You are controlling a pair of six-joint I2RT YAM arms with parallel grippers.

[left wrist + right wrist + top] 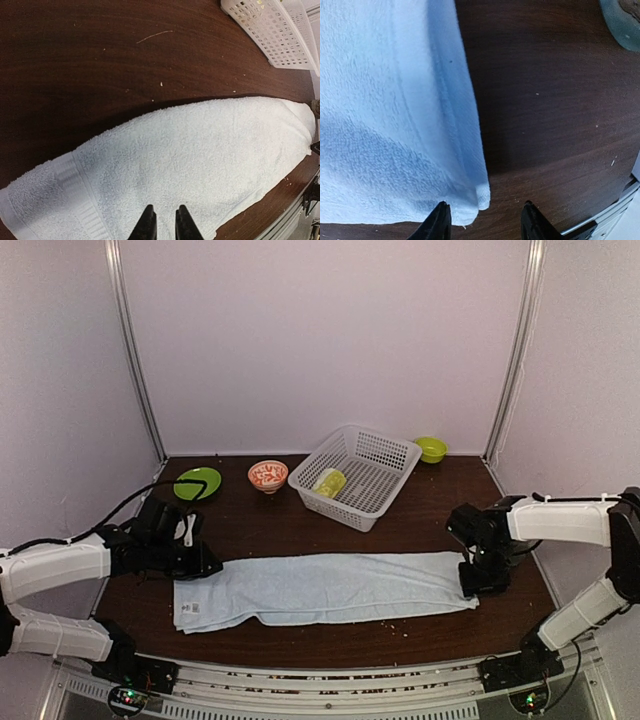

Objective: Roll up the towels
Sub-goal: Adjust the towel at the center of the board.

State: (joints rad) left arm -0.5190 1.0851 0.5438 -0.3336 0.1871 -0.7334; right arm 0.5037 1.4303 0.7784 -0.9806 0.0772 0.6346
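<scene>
1. Jaws of the right gripper (pixel 485 222) are standing wide apart and are gripping nothing; the near right corner of the pale blue towel (pixel 330 588) is lying just beside one of its fingers.
2. Jaws of the left gripper (pixel 165 225) are standing almost together with a thin gap between them, directly over the left end of the same towel. They are not pinching the cloth, only hovering above it.
3. The pale blue towel is lying flat on the table (pixel 300 530) as a long strip that is reaching from one arm to the other. It is looking folded along its length, and no part of it is showing a roll yet.
4. The lime-green towel (pixel 329 482) is sitting inside the white basket (pixel 325 506) as a small compact bundle. I am judging that it is already rolled, but it is too small here to be sure.
5. So the task is looking about half done: the blue strip is ready, and the rolling of it, from one end to the other, is what I am expecting to remain.
</scene>
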